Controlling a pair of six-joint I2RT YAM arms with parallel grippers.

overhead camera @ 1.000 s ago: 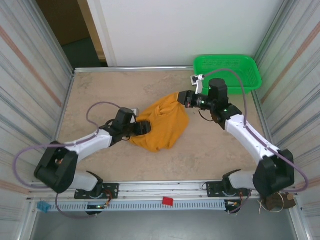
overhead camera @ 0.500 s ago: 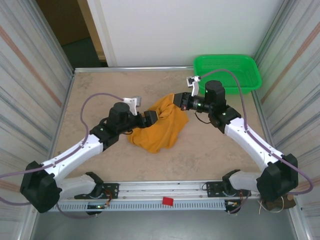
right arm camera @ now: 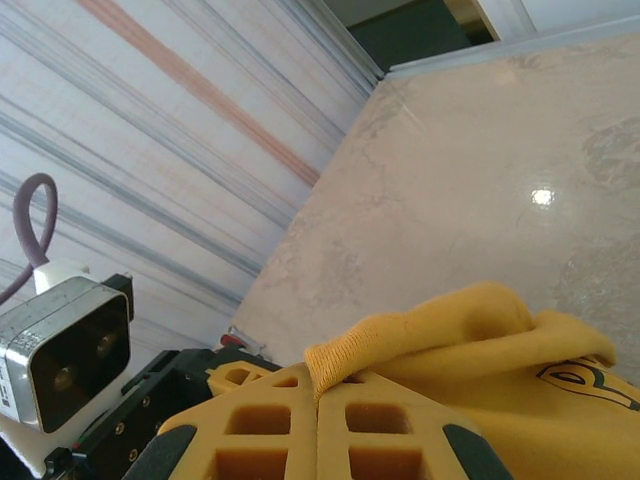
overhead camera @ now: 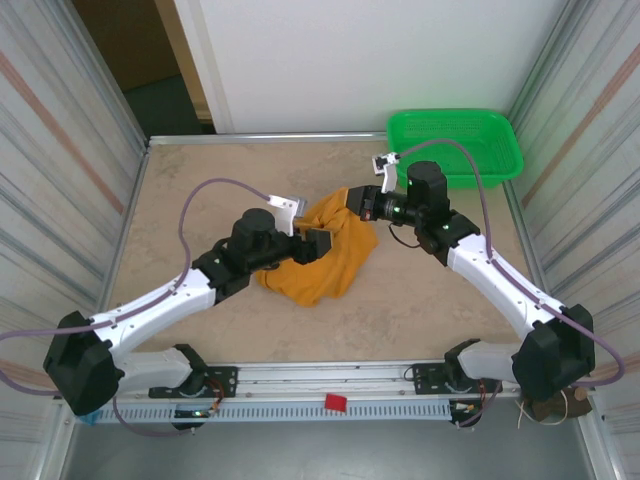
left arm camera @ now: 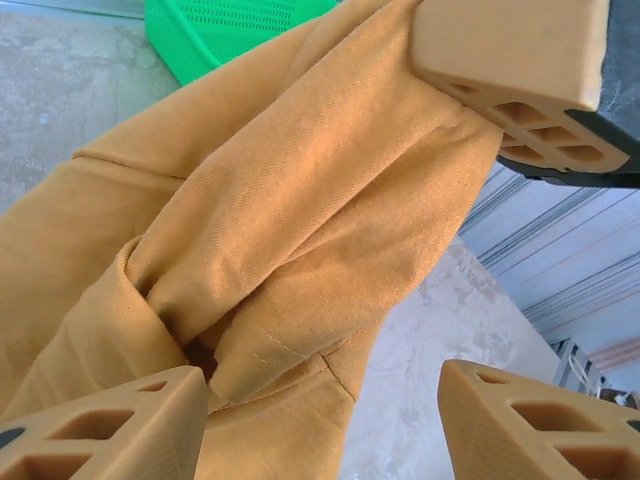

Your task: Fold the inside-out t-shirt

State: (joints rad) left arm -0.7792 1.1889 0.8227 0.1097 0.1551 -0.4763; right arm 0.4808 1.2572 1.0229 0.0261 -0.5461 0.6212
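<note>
Nothing folded yet; the inside-out t-shirt (overhead camera: 328, 262) hangs bunched. Right end effector (overhead camera: 351, 198) pinches its edge; left end effector (overhead camera: 317, 242) open.

The t-shirt (overhead camera: 325, 260) was mustard-orange all over, with a dark print (right arm camera: 592, 378) on one fold. The tabletop (overhead camera: 200, 190) was mottled beige. The far-right basket (overhead camera: 480, 135) was bright green mesh. The left arm (overhead camera: 160, 300) and right arm (overhead camera: 495, 270) were white with black joints, their cables (overhead camera: 225, 181) purple. The left end effector (left arm camera: 320, 430) had tan fingers (left arm camera: 100, 425). The side walls (overhead camera: 60, 150) showed grey stripes and a reddish band.
</note>
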